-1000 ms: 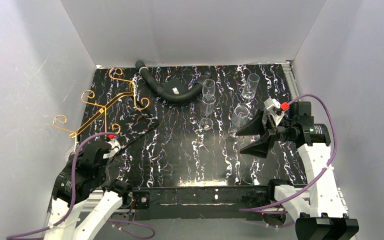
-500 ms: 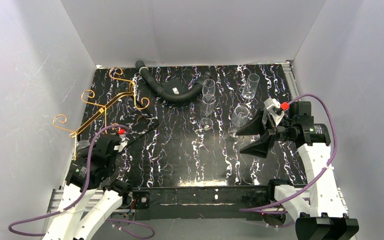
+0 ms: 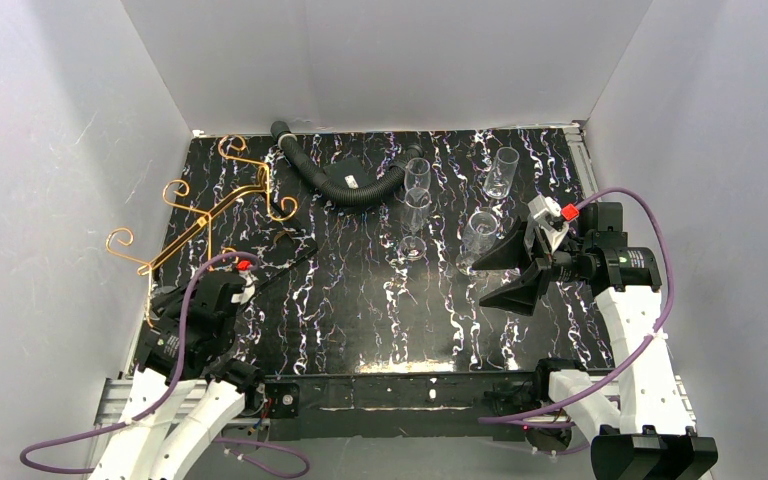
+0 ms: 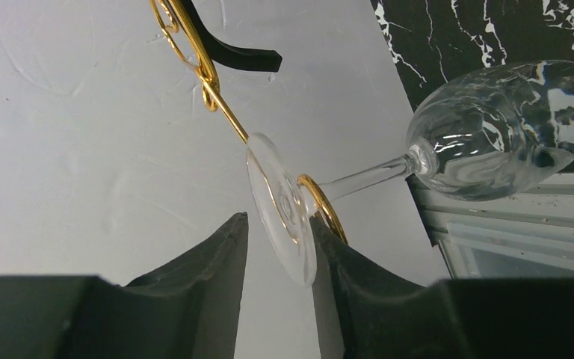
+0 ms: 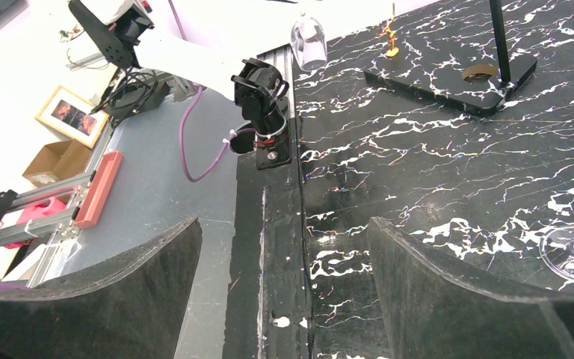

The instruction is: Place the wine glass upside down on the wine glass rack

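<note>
Glass (image 4: 493,131) is hung at the lower left of the top view, its stem threaded through a rack (image 4: 228,116) loop so that the foot is caught behind the wire. Left gripper (image 4: 278,224) jaws are parted around that foot, so the weight is judged to be borne by the wire. At right, the right gripper (image 5: 284,224) is held wide apart and empty.

Glass: clear stemmed wine glass (image 4: 493,127) is gleaming, glossy.
Rack: thin gold-copper wire rack (image 4: 208,75) is shining, polished metal.
Tabletop: black white-veined tabletop (image 3: 360,310) is looking glossy.
Hose: black corrugated hose (image 3: 345,188) is looking matt.
</note>
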Controlling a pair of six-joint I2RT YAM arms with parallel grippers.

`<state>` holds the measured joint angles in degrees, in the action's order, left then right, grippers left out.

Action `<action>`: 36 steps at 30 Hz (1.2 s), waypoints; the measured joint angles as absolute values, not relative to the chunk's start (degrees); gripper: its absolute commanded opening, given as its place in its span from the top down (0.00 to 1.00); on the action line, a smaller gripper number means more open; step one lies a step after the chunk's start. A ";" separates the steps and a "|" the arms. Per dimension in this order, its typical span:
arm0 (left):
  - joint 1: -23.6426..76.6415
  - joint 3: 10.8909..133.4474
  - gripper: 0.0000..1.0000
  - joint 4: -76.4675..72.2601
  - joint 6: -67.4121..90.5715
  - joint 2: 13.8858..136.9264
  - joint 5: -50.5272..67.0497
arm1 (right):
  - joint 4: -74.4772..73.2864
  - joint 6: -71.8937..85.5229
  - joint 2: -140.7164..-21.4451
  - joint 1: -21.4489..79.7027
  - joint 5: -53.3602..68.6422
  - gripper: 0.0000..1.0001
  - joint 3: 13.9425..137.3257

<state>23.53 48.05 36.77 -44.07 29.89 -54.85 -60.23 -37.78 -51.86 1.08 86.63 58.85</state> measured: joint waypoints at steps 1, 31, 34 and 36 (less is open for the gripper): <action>23.53 48.07 0.59 36.84 -43.72 29.89 -54.85 | -60.23 -37.78 -51.86 1.08 86.63 0.11 58.85; 23.53 60.12 0.16 49.52 -28.14 35.42 -48.80 | -59.94 -37.71 -52.14 1.08 86.63 0.11 58.83; 23.53 60.31 0.14 50.22 -27.16 35.57 -48.03 | -59.94 -37.71 -52.14 1.08 86.61 0.11 58.83; 23.53 61.12 0.14 50.74 -26.41 35.86 -47.29 | -59.92 -37.71 -52.16 1.08 86.63 0.11 58.83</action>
